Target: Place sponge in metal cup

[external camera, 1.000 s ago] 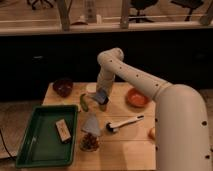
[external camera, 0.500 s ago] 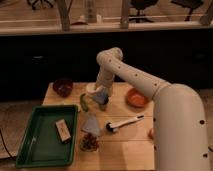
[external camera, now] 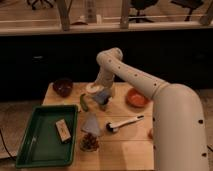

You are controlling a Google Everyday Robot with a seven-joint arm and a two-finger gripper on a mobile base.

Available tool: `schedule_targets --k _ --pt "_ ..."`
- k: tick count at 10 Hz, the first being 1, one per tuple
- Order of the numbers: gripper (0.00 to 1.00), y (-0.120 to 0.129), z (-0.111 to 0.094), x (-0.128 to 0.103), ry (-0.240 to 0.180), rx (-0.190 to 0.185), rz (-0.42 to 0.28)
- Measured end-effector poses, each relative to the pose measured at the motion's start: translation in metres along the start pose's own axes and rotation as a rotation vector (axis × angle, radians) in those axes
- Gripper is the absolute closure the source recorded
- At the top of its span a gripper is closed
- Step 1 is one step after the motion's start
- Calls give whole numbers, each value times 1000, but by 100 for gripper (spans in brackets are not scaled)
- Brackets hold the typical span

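Note:
My blue-grey gripper is held above the wooden table [external camera: 130, 145] near its back middle. Just to its left stands the pale round metal cup [external camera: 92, 88]. My gripper [external camera: 102, 100] comes down from the white arm [external camera: 125, 70] over the back middle of the table. It is open. Whether its fingers touch anything I cannot tell. The arm's wrist hides part of the cup.
A dark brown bowl [external camera: 62, 86] is at the back left, an orange bowl [external camera: 136, 97] at the right. A green object [external camera: 85, 103], a grey-blue cone [external camera: 91, 123], a white brush [external camera: 125, 122] and a small brown cluster [external camera: 90, 143] lie in front. A green tray [external camera: 30, 145] holds a tan block [external camera: 62, 130].
The gripper stays above the table near the cup, with hardly any shift. Nothing else on the table has moved.

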Motion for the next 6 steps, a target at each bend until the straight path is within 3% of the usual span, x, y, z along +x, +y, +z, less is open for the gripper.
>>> schedule_targets --k 6 --pt "20 0 -1 1 5 16 -10"
